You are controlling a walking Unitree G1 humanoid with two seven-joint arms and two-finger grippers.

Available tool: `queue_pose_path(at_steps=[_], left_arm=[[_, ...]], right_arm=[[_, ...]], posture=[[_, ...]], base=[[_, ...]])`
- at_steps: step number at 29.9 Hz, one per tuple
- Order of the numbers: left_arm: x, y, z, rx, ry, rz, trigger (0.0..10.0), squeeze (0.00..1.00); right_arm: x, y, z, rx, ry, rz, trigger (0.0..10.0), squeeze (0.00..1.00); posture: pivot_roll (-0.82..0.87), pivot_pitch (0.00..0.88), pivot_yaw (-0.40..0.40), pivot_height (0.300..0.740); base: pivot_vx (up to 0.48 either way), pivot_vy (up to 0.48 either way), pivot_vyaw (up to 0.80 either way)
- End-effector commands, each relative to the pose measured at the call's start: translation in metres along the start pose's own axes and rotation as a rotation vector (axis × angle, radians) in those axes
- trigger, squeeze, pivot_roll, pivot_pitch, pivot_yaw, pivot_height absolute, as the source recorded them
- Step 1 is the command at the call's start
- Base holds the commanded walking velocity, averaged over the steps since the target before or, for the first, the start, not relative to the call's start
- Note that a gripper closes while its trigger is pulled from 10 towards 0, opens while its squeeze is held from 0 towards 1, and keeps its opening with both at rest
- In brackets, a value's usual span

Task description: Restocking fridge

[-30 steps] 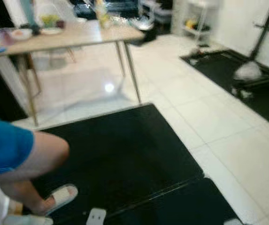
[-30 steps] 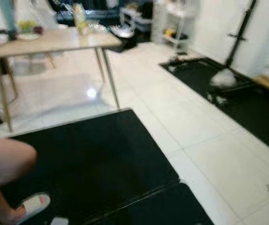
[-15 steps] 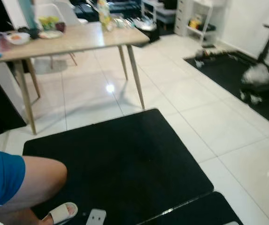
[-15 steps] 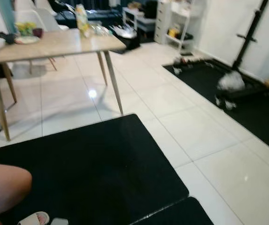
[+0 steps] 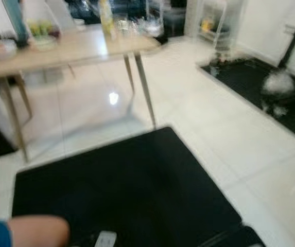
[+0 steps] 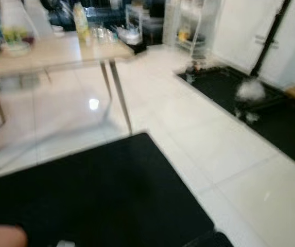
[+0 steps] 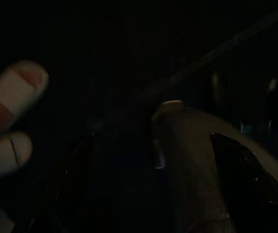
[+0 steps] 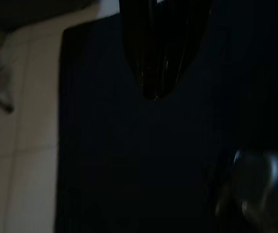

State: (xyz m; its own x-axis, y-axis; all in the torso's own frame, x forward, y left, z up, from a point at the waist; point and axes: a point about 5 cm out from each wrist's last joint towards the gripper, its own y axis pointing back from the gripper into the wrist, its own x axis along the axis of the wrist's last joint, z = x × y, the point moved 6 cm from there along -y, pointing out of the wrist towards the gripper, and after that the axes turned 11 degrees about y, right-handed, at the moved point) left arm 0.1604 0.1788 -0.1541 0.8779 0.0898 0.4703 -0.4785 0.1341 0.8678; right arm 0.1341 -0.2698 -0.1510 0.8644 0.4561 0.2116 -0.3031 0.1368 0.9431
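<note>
**Fridge stock perhaps waiting on the far table**

Fridge goods may be the bottle (image 5: pixel 105 18) and bowls on the wooden table (image 5: pixel 80 49) far left, though blur hides the details. Since half a second ago the view has shifted: the person's knee (image 5: pixel 36 232) now sits lower, at the near left edge of the black mat (image 5: pixel 126 190). A second mat (image 5: pixel 271 98) lies far right. The left gripper (image 7: pixel 168 165) hangs in the dark near a sandalled foot (image 7: pixel 12 92), and the right gripper (image 8: pixel 154 87) hangs over the mat. I cannot tell how either's jaws stand.
</note>
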Motion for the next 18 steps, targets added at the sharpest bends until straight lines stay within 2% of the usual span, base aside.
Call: queue_pose_path(at_steps=[1,12,15,18], left_arm=[[-0.015,0.002,0.0,-0.001,-0.001,-0.048,10.0,0.0],[-0.014,0.001,0.001,-0.002,0.002,-0.046,10.0,0.0],[-0.014,0.001,0.001,0.0,0.003,-0.045,10.0,0.0],[-0.014,0.001,0.0,0.003,0.004,-0.045,10.0,0.0]], right_arm=[[-0.007,0.0,-0.006,0.012,0.009,-0.017,10.0,0.0],[-0.004,0.0,-0.007,0.015,0.005,-0.016,10.0,0.0],[-0.003,-0.001,-0.009,0.024,0.001,-0.017,10.0,0.0],[0.006,-0.002,-0.011,0.019,0.015,0.005,10.0,0.0]], posture=[[0.0,0.0,-0.032,0.74],[0.01,0.0,-0.028,0.74],[0.01,0.0,-0.028,0.74],[0.02,0.0,-0.026,0.74]], base=[[0.341,0.0,0.0],[0.341,0.0,0.0],[0.334,0.0,-0.75],[0.337,0.0,0.0]])
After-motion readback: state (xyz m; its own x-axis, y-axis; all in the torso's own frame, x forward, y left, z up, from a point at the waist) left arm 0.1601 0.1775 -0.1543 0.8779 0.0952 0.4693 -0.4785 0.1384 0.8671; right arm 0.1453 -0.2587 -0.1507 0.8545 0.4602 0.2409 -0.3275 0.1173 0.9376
